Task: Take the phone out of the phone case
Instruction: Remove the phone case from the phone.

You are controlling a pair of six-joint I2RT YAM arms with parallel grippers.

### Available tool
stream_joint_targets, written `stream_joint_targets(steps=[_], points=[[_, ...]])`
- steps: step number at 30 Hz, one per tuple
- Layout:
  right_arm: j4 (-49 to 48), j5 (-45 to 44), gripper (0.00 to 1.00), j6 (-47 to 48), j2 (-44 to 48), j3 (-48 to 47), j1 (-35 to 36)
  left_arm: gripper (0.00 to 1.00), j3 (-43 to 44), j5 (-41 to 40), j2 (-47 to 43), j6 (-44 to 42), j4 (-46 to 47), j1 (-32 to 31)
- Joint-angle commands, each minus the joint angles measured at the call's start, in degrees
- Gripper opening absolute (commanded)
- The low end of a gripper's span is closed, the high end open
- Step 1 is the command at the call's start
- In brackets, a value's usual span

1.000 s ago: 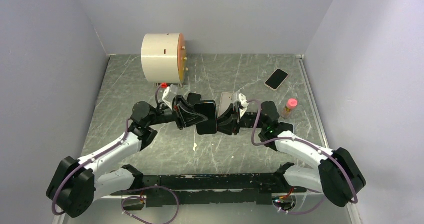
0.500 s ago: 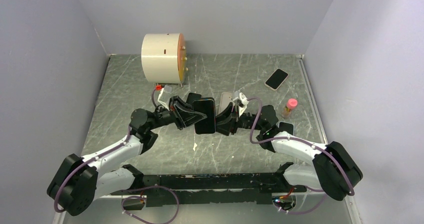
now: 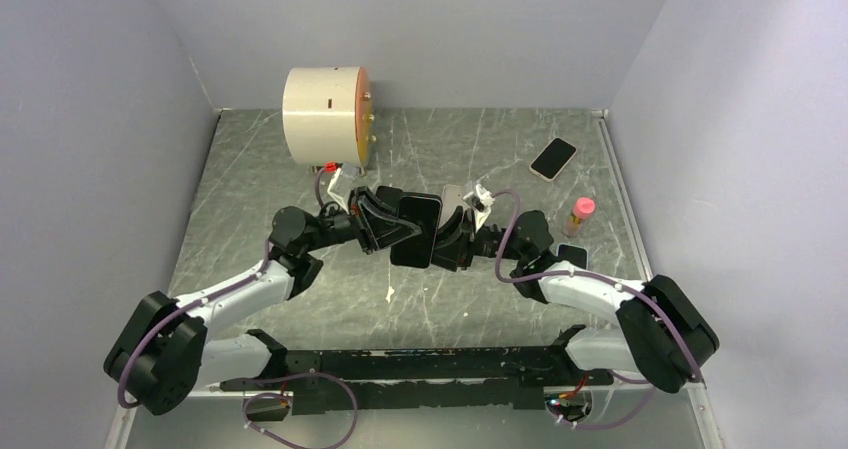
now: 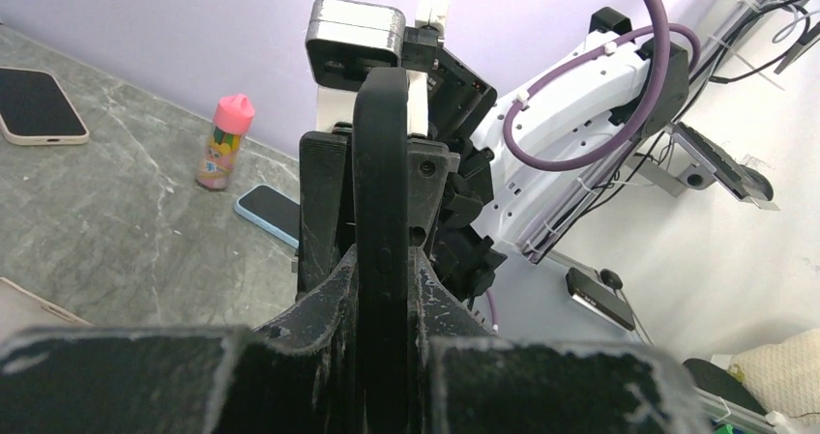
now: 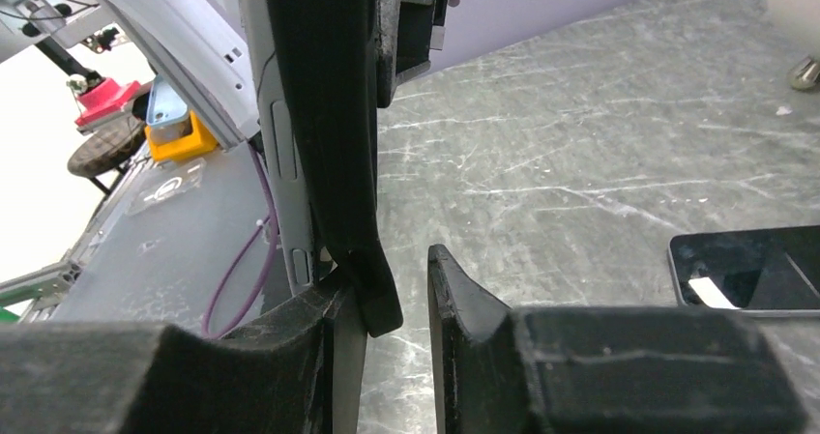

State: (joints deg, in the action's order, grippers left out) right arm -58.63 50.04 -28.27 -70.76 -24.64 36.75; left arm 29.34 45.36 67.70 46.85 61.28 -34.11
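Now the phone case [image 3: 415,231] hangs in the air between our arms, a little farther and more tilted than before. Our left gripper [image 4: 382,260] pinches its edge; the jaws of our right gripper [image 5: 392,299] stand slightly spread around its corner. We judge the phone [image 5: 287,173] not yet free.

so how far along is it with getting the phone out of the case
Done: the cased phone is up off the table, held between both arms. In hand: the left gripper clamps one edge; the right gripper straddles the other, jaws not closed on it. Left: the actual separation; it reads as one piece.
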Motion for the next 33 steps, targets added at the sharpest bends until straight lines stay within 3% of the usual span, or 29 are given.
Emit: stream_joint_targets(steps=[1, 8, 13, 19, 25, 33], points=[[-17.0, -5.0, 0.30, -2.5, 0.4, -3.8, 2.0, 0.02, -2.2, -0.9, 4.5, 0.1, -5.6, -3.8], [-9.1, -8.2, 0.29, 1.0, 2.5, -3.5, 2.0, 0.02, -4.0, -6.5, 1.0, -2.1, -7.5, -3.8], [4.2, -15.3, 0.41, 9.4, 9.5, -2.8, 2.0, 0.02, -6.3, -14.1, -4.9, -4.2, -11.0, -3.7], [18.0, -19.0, 0.57, 14.4, 14.6, -4.1, 2.0, 0.02, -11.9, -30.5, -13.2, -2.7, -10.2, -3.7], [18.1, -22.0, 0.62, 11.4, 15.1, -2.3, 3.2, 0.02, -16.0, -43.5, -16.0, 0.9, -4.3, -3.8], [11.5, -33.8, 0.64, 7.0, 14.1, 1.4, 9.8, 0.02, -17.8, -52.7, -12.4, 6.2, 6.0, -3.7]])
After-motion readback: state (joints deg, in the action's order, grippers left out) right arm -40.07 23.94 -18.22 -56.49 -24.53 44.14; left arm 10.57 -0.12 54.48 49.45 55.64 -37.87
